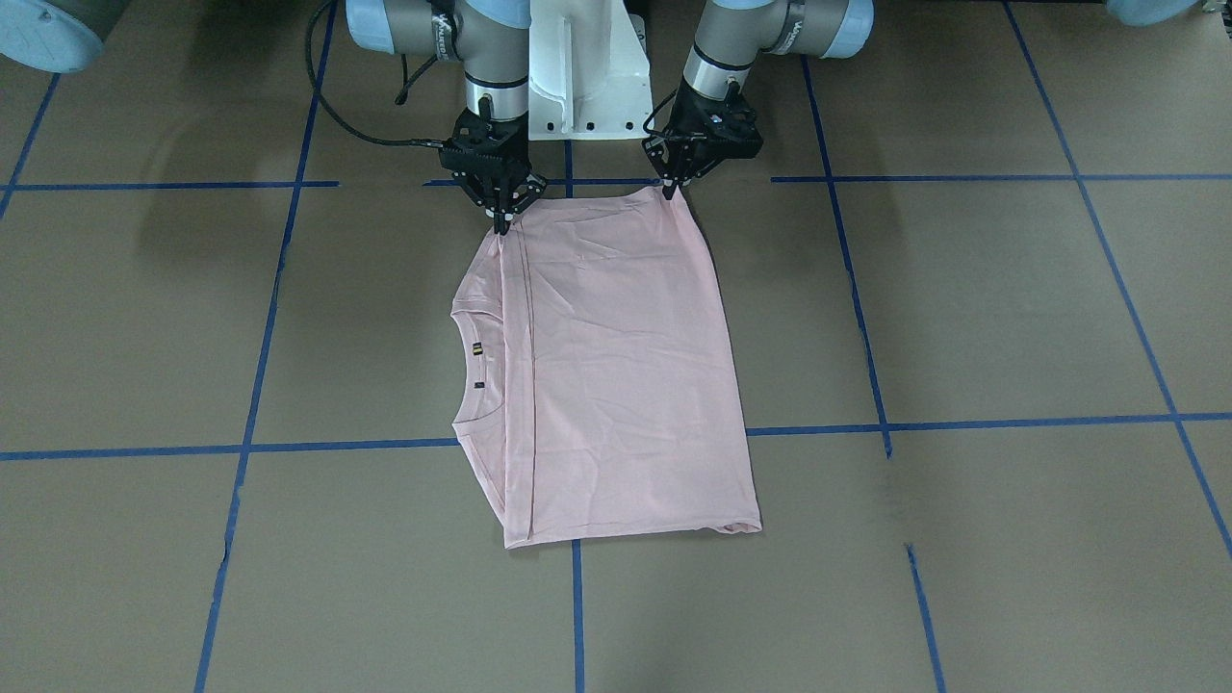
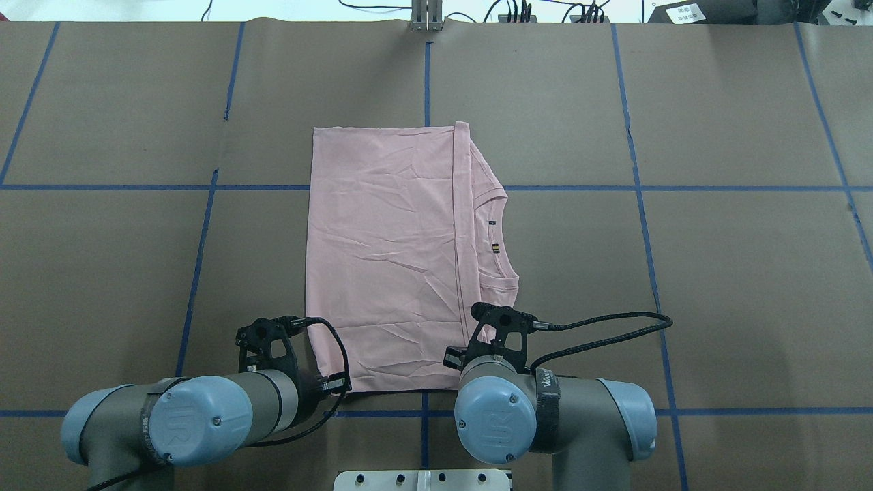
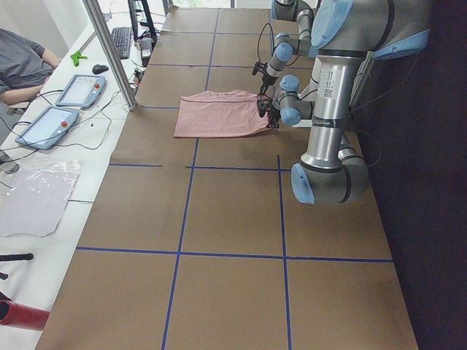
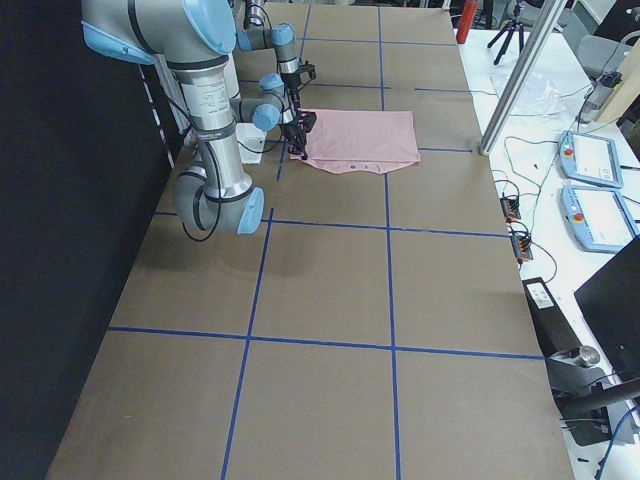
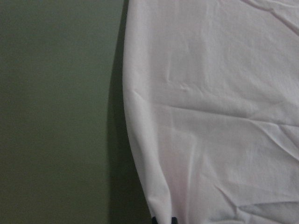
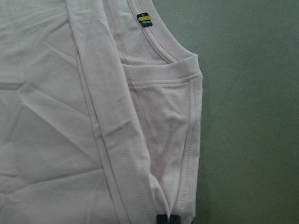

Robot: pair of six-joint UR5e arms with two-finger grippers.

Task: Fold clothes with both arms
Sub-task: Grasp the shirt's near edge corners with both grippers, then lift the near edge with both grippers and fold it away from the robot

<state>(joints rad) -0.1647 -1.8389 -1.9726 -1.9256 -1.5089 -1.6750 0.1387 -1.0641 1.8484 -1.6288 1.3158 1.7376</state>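
The pale pink T-shirt (image 1: pixel 616 385) lies folded flat on the brown table, its ribbed collar (image 1: pixel 478 366) facing the robot's right side. The Snoopy print is hidden. My left gripper (image 1: pixel 671 191) is shut on the shirt's near corner on the plain folded side; its fingertips show pinching cloth in the left wrist view (image 5: pixel 163 219). My right gripper (image 1: pixel 500 226) is shut on the near corner on the collar side, by the folded hem, and also shows in the right wrist view (image 6: pixel 167 218). Both corners sit close to the table. The shirt also shows in the overhead view (image 2: pixel 382 259).
The white pedestal base (image 1: pixel 587 77) stands just behind the two grippers. Blue tape lines (image 1: pixel 962 422) cross the brown table cover. Beside the table are an aluminium post (image 3: pixel 109 51), tablets (image 3: pixel 80 89) and a seated operator (image 3: pixel 22 65).
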